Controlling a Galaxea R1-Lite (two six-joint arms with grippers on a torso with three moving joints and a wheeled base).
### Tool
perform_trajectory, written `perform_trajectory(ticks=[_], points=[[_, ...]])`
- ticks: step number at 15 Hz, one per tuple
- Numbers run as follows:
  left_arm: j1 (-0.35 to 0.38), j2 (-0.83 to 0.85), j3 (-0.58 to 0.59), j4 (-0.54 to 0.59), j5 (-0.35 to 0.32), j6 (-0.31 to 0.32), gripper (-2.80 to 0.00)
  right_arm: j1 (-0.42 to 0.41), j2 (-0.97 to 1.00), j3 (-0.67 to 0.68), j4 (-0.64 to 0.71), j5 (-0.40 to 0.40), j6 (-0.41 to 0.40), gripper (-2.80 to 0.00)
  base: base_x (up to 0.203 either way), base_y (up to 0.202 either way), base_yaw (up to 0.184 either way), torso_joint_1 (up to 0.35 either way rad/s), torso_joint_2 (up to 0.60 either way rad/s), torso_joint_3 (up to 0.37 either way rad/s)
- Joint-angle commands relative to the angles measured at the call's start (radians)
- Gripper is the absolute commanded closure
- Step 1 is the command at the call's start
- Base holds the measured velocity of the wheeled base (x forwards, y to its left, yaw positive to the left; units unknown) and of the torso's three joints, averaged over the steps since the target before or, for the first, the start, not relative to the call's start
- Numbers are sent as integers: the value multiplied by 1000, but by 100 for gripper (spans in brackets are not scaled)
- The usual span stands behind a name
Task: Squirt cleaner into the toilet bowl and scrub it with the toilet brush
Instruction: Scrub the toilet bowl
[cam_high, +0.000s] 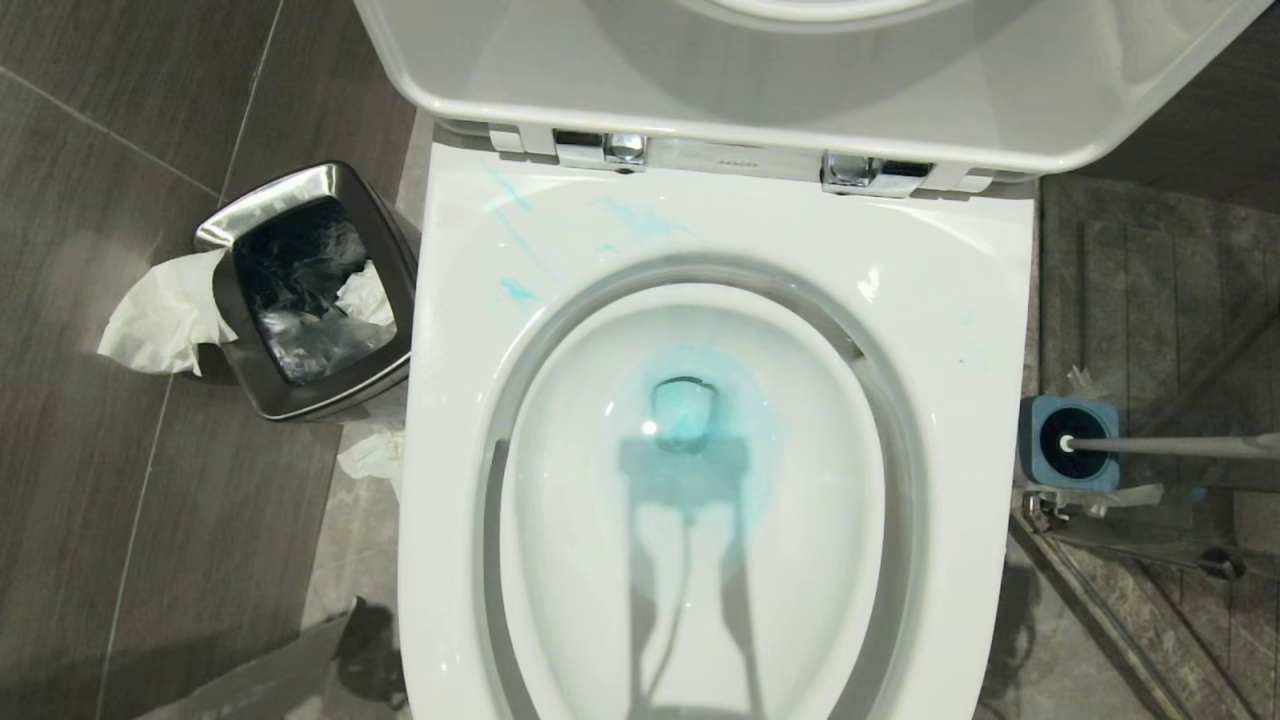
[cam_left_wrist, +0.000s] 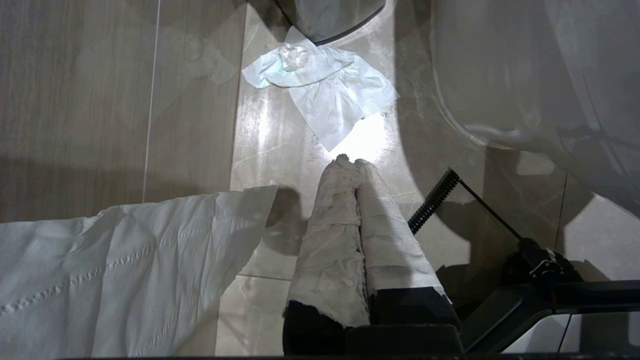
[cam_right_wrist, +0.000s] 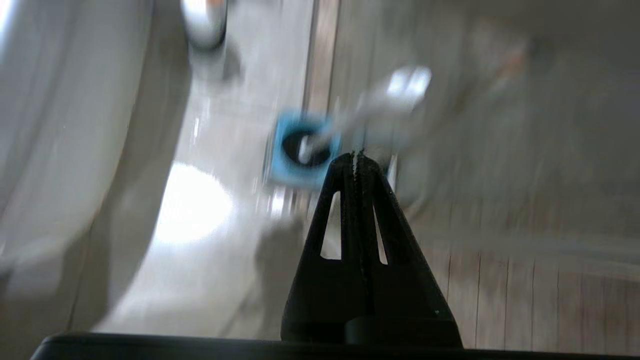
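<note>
Large glossy white ceramic toilet bowl (cam_high: 720, 500) fills our head view, lid up, turquoise-blue cleaner (cam_high: 690, 420) tinting water, smears on rim. Slim grey-handled toilet brush (cam_high: 1170, 446) stands in square blue-and-grey holder (cam_high: 1068, 442) on floor at bowl's right, handle leaning away from bowl. Our right gripper (cam_right_wrist: 356, 156) nearer: empty, fingers pressed together, aimed at holder just ahead. Left gripper (cam_left_wrist: 350, 161), tissue-wrapped, closed, parked over floor.

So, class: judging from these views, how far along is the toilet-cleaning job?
Done: the cleaner already tints the water and smears the toilet bowl rim. In hand: the right claw, shut and empty, points toward the toilet brush, which sits in its holder. The left claw is shut, low by the floor. Left: grabbing the brush and scrubbing.
</note>
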Motion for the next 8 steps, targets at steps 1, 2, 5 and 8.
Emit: perform_trajectory(ticks=[1,2,5,8], points=[[0,1,2,0,-1,0,0,-1,6,31,-27,-3,1,0,0,0,0,0,0,0],[0,1,2,0,-1,0,0,0,6,38,-26,-6,1,0,0,0,0,0,0,0],[0,1,2,0,-1,0,0,0,6,60,-23,-23,2,0,0,0,0,0,0,0],[0,1,2,0,-1,0,0,0,6,61,10,-45,1,0,0,0,0,0,0,0]])
